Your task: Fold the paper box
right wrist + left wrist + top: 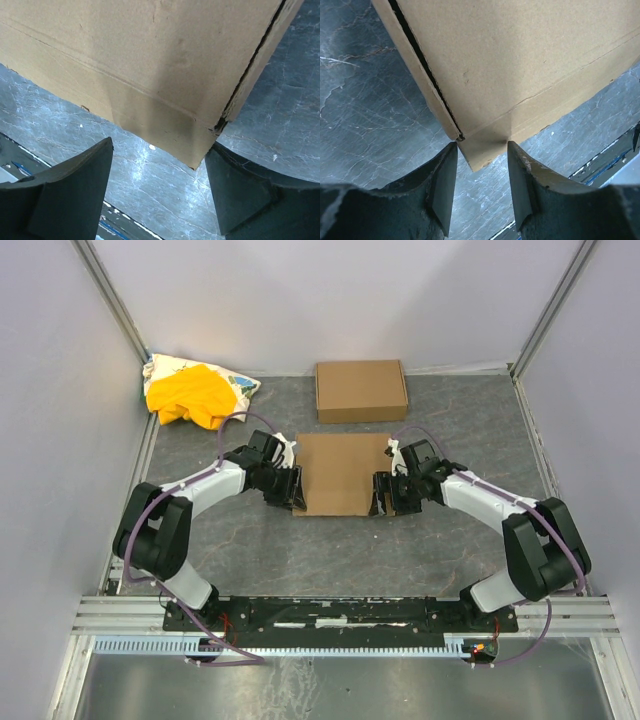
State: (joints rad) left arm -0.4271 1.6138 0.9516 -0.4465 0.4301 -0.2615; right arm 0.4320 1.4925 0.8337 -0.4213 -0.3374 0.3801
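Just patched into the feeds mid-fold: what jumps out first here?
The flat brown paper box sits in the middle of the table, with the left end effector and right end effector each open astride a near corner. Behind it lies a second cardboard box, and a bright yellow cloth bundle fills the rear left corner.

Two brown cardboard boxes lie on the one dark grey marbled tabletop [330, 550]: one plain flat paper box [342, 473] and one neat rectangular cardboard box [361, 390]. There is one crumpled yellow cloth bundle [190, 395] and one white printed cloth [243, 386]. There are two dark two-finger grippers, the left gripper [291, 491] and the right gripper [384, 496].
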